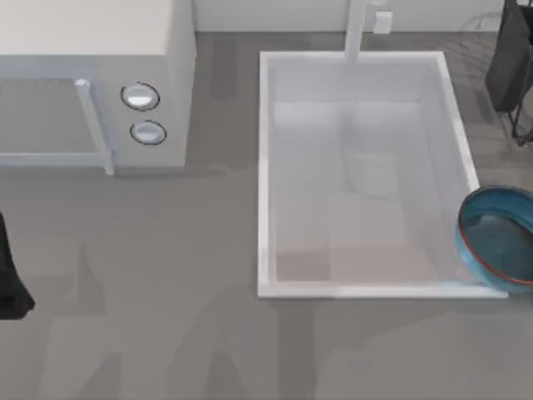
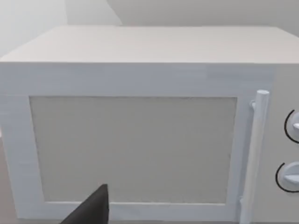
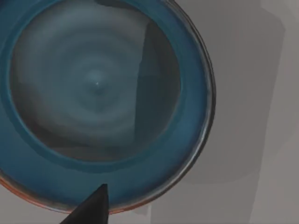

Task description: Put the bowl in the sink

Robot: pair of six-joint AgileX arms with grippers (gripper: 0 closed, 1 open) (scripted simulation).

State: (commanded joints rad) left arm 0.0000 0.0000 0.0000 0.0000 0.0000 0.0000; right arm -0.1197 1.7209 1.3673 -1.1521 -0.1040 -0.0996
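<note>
The bowl (image 1: 498, 237) stands on the table (image 1: 166, 317) at the right side, just beside the sink (image 1: 265, 175), with its edge over the near right corner of the sink's rim. In the right wrist view the bowl (image 3: 100, 93) lies directly below the right jaws (image 3: 93, 207). The left jaws (image 2: 93, 207) face the microwave (image 2: 140, 140) door. Whether either jaws are apart or together, I cannot tell.

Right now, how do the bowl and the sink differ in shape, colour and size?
The bowl is round; the sink is rectangular. The bowl is teal-blue with a reddish-brown rim; the sink is white. The bowl is much smaller and sits outside the sink, at its right rim. Both are open-topped and look empty.
</note>
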